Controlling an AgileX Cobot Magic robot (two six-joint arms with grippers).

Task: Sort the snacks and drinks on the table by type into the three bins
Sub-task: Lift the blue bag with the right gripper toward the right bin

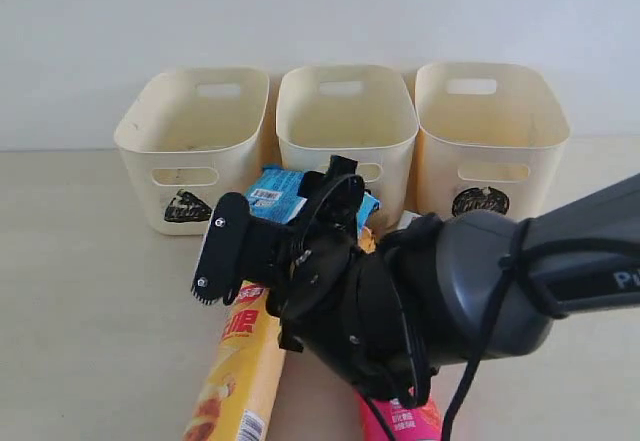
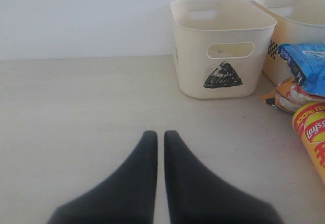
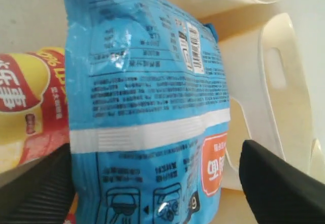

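**Right gripper.** Your right gripper [image 3: 155,155] is released. Its jaws are spread wide on either side of the blue packet [image 3: 147,71]. One jaw sits at the packet's edge and the other stands clear of it, so nothing is grasped.

**Left gripper.** Your left gripper [image 2: 157,135] is clenched, jaws together and empty. It hangs over the bare table [image 2: 76,107], well apart from the goods.

**Blue packet.** It lies just in front of the middle bin [image 1: 345,121], on top of the orange packet [image 2: 289,94]. Its upturned face carries a barcode [image 3: 193,46], a white band and an orange panel with Chinese characters. The blocks of fine print are too small to read.

**Tubes.**
- The yellow tube [image 2: 312,137] lies on its side on the table beside the blue packet. It reads "Lay's" on a red-and-yellow badge and "100%" on its red rim.
- The pink tube [image 1: 400,423] lies on the table, mostly hidden under your right arm, and its print cannot be read.

**Bins.** The three stand in a row at the back of the table.
- The left bin [image 1: 190,121] bears a black scribbled triangle.
- The right bin [image 1: 490,121] bears a black round scribble.
- The middle bin's mark is largely covered. Only a black checkered corner shows in the left wrist view.
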